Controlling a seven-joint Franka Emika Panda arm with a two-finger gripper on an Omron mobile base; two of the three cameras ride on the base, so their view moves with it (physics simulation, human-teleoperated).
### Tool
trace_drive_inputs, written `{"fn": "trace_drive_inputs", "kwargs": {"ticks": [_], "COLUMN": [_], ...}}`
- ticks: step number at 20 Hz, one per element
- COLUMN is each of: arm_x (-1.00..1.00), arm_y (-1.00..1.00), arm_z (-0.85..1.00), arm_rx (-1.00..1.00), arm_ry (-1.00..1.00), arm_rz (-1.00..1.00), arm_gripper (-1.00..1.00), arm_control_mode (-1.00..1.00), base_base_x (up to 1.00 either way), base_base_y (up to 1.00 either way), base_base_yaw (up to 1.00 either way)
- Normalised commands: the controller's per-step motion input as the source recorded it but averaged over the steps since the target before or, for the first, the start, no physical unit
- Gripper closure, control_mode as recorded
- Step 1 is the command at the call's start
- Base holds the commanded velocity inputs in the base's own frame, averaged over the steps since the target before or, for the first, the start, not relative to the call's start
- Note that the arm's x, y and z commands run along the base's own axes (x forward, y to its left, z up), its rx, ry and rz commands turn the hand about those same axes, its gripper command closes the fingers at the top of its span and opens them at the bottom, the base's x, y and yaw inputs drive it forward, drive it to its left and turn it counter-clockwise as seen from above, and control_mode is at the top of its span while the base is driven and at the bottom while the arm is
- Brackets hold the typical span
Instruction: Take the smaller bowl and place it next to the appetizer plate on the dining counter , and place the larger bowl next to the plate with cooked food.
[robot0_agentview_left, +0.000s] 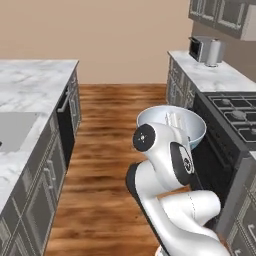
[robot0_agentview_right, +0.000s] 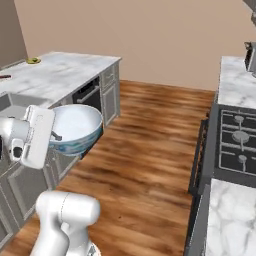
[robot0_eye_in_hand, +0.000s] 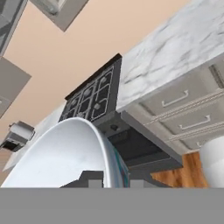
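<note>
One bowl: we see the larger bowl (robot0_agentview_right: 75, 128) held up in mid-air over the wood floor (robot0_agentview_right: 150, 165), between the dining counter (robot0_agentview_right: 55, 75) and the stove (robot0_agentview_left: 235, 117).
Gripper: the gripper (robot0_eye_in_hand: 113, 183) is clamped on the bowl's rim — one finger inside, one outside.
Bowl tilt: we see its pale inside facing up in both base views.
Far corner: a small yellow item (robot0_agentview_right: 33, 61) sits on the dining counter — too small to tell.

Larger bowl (robot0_eye_in_hand: 65, 153) fills lower left, pale inside facing camera, rim apparently between the gripper (robot0_eye_in_hand: 113, 181) fingertips. Beyond: black stove (robot0_eye_in_hand: 89, 98), marble worktop (robot0_eye_in_hand: 175, 48), grey drawers (robot0_eye_in_hand: 188, 109), toaster (robot0_eye_in_hand: 17, 135) at left edge.
</note>
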Motion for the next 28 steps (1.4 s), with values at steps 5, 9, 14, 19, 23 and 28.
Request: {"fn": "trace_drive_inputs", "kwargs": {"ticks": [5,9,14,19,23,28], "arm_x": [0.00,0.00,0.00,0.00,0.00,0.00], "arm_y": [0.00,0.00,0.00,0.00,0.00,0.00], "arm_z": [0.00,0.00,0.00,0.00,0.00,0.00], "arm_rx": [0.00,0.00,0.00,0.00,0.00,0.00], "arm_ry": [0.00,0.00,0.00,0.00,0.00,0.00], "arm_rz": [0.00,0.00,0.00,0.00,0.00,0.00], "arm_gripper": [1.00,1.00,1.00,1.00,1.00,1.00], "arm_control_mode": [1.00,1.00,1.00,1.00,1.00,1.00], "base_base_x": [1.00,1.00,1.00,1.00,1.00,1.00], "base_base_y": [-0.09,0.00,-0.23,-0.45,-0.58,-0.77], "base_base_yaw": [0.04,0.14,0.16,0.24,0.28,0.24]}}
